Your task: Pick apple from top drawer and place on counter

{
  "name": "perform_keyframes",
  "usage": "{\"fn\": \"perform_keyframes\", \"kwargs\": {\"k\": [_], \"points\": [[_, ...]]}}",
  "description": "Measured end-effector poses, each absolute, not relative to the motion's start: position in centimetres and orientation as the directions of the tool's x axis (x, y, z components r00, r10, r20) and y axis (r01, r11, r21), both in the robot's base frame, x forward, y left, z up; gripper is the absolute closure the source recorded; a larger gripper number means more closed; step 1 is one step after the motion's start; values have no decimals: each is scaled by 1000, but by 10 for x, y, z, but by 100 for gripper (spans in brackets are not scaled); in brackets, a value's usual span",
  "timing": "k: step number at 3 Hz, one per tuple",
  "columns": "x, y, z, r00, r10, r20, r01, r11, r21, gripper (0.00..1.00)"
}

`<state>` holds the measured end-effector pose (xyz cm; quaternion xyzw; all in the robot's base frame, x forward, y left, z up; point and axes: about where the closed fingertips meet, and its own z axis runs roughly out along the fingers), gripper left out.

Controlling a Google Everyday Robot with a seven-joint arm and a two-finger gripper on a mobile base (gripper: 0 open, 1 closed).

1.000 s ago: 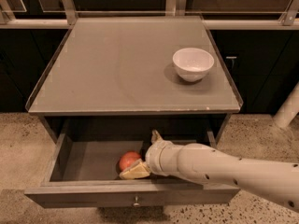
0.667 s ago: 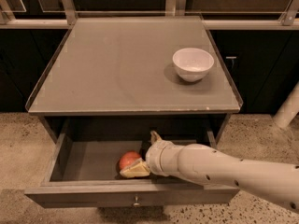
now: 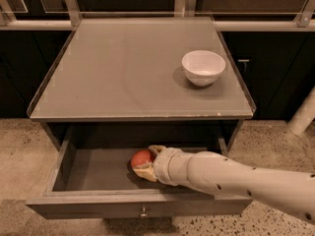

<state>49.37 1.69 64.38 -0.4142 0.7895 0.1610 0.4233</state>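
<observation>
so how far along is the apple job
Done: the top drawer stands open. In hand: the gripper is inside it, right at the apple, which is not yet out of the drawer. Left: lifting the apple out and setting it on the counter.

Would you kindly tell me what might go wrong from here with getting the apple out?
The end effector grips the apple inside the top drawer, not far from the counter overhang, so a straight lift might knock against that edge. The fingers appear to hold the apple at its front and back, but it may still slip. The white bowl stands on the counter toward the arm's side, and placing there risks bumping it.
</observation>
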Motion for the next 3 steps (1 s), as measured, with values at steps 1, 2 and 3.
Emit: {"fn": "perform_keyframes", "kwargs": {"k": [1,2,3], "points": [[494,17,644,-298,-518,-802,-790,605,-96,82],[494,17,644,-298,-518,-802,-790,605,-96,100],[494,17,644,-298,-518,-802,-790,605,-96,100]]}}
